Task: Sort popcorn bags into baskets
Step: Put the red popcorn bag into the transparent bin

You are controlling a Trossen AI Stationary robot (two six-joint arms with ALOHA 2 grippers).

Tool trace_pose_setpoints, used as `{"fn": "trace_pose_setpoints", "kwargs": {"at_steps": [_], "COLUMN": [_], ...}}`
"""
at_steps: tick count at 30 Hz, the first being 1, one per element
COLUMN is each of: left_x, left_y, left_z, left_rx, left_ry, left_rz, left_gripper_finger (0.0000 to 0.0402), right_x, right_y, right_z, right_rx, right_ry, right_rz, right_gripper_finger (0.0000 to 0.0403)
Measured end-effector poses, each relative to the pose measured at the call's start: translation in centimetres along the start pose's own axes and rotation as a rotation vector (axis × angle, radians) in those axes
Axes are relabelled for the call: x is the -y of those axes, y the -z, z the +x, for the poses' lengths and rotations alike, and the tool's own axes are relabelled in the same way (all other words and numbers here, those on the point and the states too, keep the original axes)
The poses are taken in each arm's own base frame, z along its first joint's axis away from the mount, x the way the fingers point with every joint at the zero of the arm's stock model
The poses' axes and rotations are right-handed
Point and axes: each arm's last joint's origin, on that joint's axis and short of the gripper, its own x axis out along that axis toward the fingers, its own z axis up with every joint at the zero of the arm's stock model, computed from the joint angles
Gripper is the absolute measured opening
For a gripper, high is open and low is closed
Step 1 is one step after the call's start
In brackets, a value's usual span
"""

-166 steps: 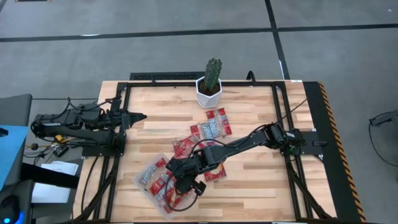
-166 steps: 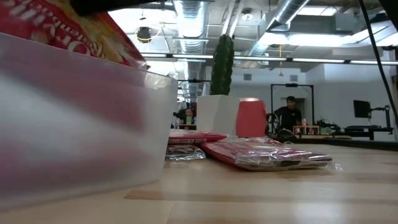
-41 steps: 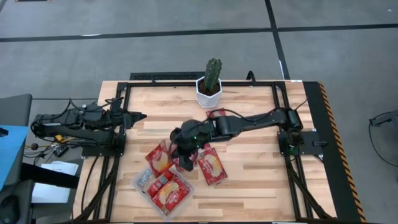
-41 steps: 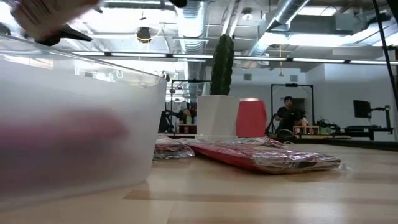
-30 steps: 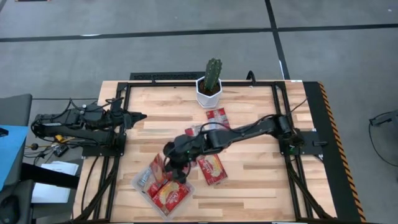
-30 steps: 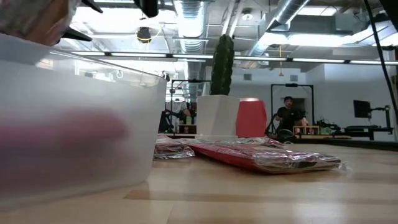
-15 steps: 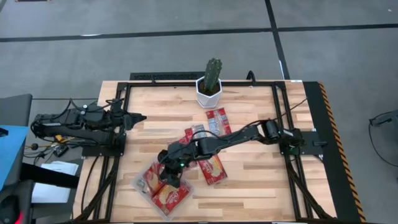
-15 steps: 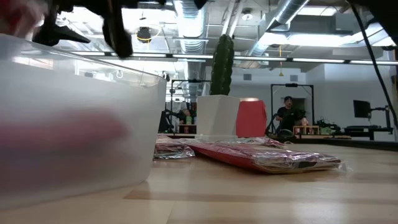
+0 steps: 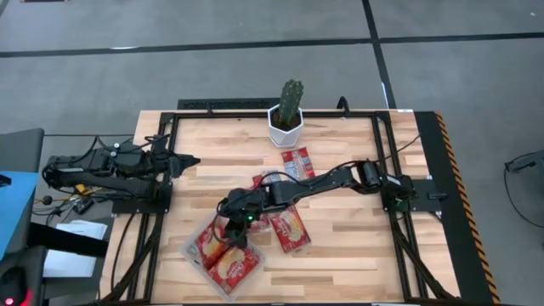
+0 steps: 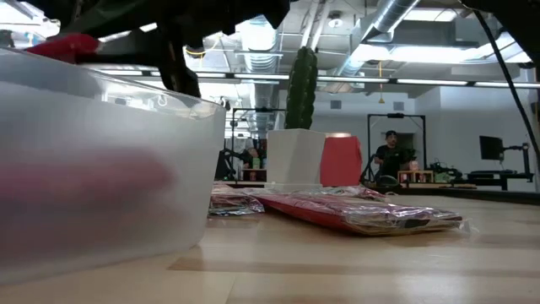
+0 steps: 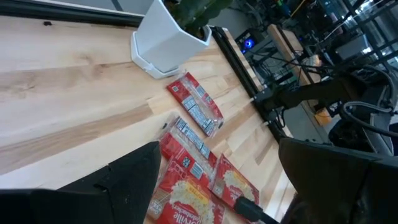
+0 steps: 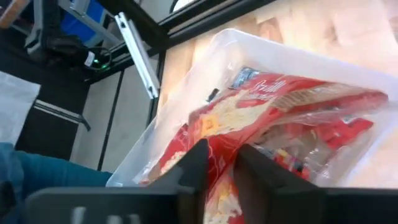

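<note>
The clear basket (image 9: 189, 249) stands near the table's front left and holds several red popcorn bags (image 9: 234, 265). My right gripper (image 9: 231, 240) reaches into it from the right, slanting down. In the right wrist view its fingers (image 12: 194, 167) stand slightly apart on either side of the near end of one large bag (image 12: 273, 106). That bag lies on the others inside the basket (image 12: 249, 43). More popcorn bags (image 9: 289, 229) lie on the wood in the middle. My left gripper (image 9: 194, 160) waits open at the table's left, above the wood. My right gripper has the large bag's near end (image 12: 219, 149) between its two fingers, which come from the table's right, slanting down. Whether the fingers touch the bag I cannot tell. The bag rests on the other bags in the basket.
A white hexagonal pot (image 9: 287, 127) with a cactus stands at the far middle. Slim packets (image 9: 297, 161) lie between it and the middle of the table. A black frame (image 9: 387, 153) runs round the table. In the low view the basket's wall (image 10: 101, 169) fills the left.
My right gripper has stayed over the basket and opened a little. The large bag, which hung on edge below the fingers, now lies flat on the other bags.
</note>
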Motion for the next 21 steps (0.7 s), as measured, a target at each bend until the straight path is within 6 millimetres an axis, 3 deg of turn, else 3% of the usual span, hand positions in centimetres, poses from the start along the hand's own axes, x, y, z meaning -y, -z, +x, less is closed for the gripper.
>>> {"fn": "trace_pose_setpoints", "kwargs": {"at_steps": [5,10,14,21], "left_x": [0.0,0.0,0.0,0.0], "left_y": [0.0,0.0,0.0,0.0], "left_z": [0.0,0.0,0.0,0.0], "left_rx": [0.0,0.001,0.001,0.001], "left_ry": [0.0,0.0,0.0,-0.001], "left_rz": [0.0,-0.006,-0.008,-0.015], "left_gripper_finger": [0.0316,0.0316,0.0316,0.0316], "right_x": [0.3,1.2,2.1,1.9], "right_y": [0.0,0.1,0.3,0.6], "right_z": [-0.1,-0.3,-0.6,-1.5], "right_rx": [-0.006,-0.03,-0.078,-0.144], "right_ry": [0.023,0.083,0.122,0.149], "right_rz": [-0.028,-0.03,-0.039,-0.076], "right_gripper_finger": [0.016,0.0188,0.0193,0.0175]}}
